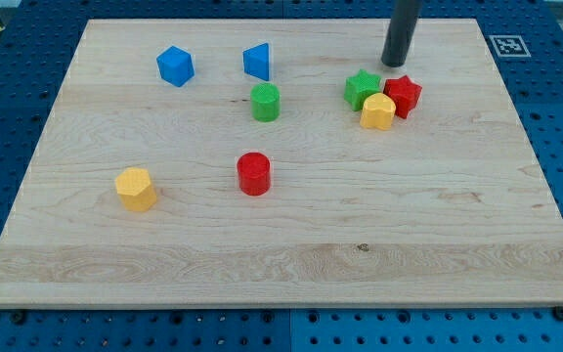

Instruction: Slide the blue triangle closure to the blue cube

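Observation:
The blue triangle [257, 61] lies near the view's top, a little left of centre. The blue cube [175, 66] lies to its left, about a block's width of bare board between them. My tip [394, 63] is at the view's top right, well to the right of the blue triangle and touching no block. It stands just above the green star [362, 89] and red star [403, 95].
A green cylinder [266, 102] sits just below the blue triangle. A yellow heart-shaped block [377, 111] touches the two stars. A red cylinder [254, 173] is at centre, a yellow hexagonal block [136, 188] at lower left. The wooden board [281, 264] ends on all sides.

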Controlling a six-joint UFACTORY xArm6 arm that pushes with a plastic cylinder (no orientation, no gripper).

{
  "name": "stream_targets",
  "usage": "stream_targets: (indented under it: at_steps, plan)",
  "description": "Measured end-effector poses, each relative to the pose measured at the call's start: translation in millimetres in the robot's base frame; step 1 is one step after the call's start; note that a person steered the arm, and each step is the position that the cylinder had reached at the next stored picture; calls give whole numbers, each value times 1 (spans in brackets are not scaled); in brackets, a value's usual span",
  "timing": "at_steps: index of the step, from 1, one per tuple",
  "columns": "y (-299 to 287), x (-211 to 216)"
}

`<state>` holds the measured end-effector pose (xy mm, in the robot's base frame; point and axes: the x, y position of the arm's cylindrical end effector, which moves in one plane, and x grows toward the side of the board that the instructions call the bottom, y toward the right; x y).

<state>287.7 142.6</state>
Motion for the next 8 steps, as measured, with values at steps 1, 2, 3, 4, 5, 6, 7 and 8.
stream_targets:
  at_steps: [1,2,3,4,5,6,7,8]
  plan:
    - [-20,0]
    - [-55,-6]
    - [-94,-10]
    - [-121,-10]
    - [-125,-10]
    - [-133,-5]
    - [-147,5]
    - [-164,15]
